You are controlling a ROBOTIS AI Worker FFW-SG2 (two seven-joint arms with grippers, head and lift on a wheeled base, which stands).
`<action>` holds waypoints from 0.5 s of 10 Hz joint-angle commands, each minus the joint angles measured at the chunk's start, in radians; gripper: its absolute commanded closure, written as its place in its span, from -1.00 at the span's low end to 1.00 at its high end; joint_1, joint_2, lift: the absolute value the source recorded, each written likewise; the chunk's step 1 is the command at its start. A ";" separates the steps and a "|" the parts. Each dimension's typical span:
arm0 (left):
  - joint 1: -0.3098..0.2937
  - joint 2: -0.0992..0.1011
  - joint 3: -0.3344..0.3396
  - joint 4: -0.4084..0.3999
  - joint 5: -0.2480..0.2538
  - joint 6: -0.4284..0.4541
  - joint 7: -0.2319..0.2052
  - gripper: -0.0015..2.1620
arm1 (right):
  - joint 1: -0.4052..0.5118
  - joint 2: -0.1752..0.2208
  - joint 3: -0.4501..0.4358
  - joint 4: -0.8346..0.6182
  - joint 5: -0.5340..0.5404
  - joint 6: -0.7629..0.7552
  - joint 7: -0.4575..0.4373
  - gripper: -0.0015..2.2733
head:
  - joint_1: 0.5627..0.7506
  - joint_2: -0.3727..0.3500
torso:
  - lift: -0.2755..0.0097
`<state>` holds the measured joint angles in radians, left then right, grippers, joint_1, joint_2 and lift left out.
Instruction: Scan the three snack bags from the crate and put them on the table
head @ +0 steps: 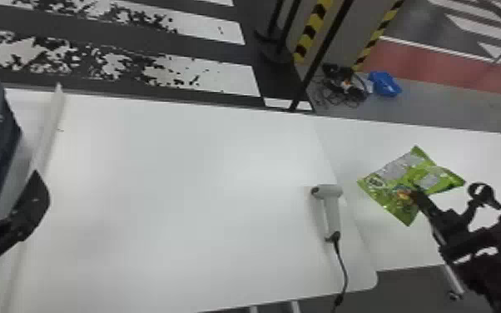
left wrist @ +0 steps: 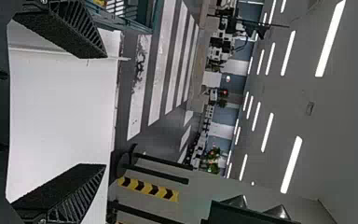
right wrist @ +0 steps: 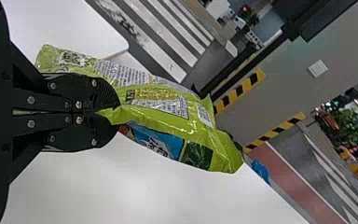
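One bag (head: 395,179) — pinched, right tool (head: 416,195), arm (head: 487,266) slanting inward

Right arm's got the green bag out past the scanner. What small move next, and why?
I'd probably ease the right gripper down and set the green snack bag on the table. Its fingers are shut on the bag, which seems to hang over the table's right part, to the right of the scanner. Whether it's been scanned, I can't tell.
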<state>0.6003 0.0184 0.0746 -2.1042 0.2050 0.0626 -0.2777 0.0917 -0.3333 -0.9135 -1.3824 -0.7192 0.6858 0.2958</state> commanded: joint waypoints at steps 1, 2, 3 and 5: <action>-0.008 0.001 -0.004 0.012 0.001 -0.014 0.000 -0.97 | -0.032 -0.020 0.065 0.134 0.087 -0.156 -0.044 0.93 | 0.41 -0.94 | 0.28; -0.008 0.003 -0.004 0.007 0.001 -0.017 0.000 -0.97 | -0.043 -0.024 0.139 0.187 0.136 -0.269 -0.112 0.92 | 0.41 -0.94 | 0.28; -0.005 0.006 -0.004 0.004 0.002 -0.017 -0.001 -0.97 | -0.061 -0.027 0.200 0.229 0.193 -0.334 -0.141 0.89 | 0.41 -0.94 | 0.28; 0.001 0.006 -0.004 0.004 0.002 -0.020 -0.005 -0.97 | -0.064 -0.015 0.269 0.244 0.215 -0.389 -0.161 -0.23 | 0.41 -0.94 | 0.28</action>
<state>0.5995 0.0246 0.0705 -2.1001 0.2070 0.0440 -0.2823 0.0287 -0.3541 -0.6633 -1.1395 -0.5084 0.3075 0.1339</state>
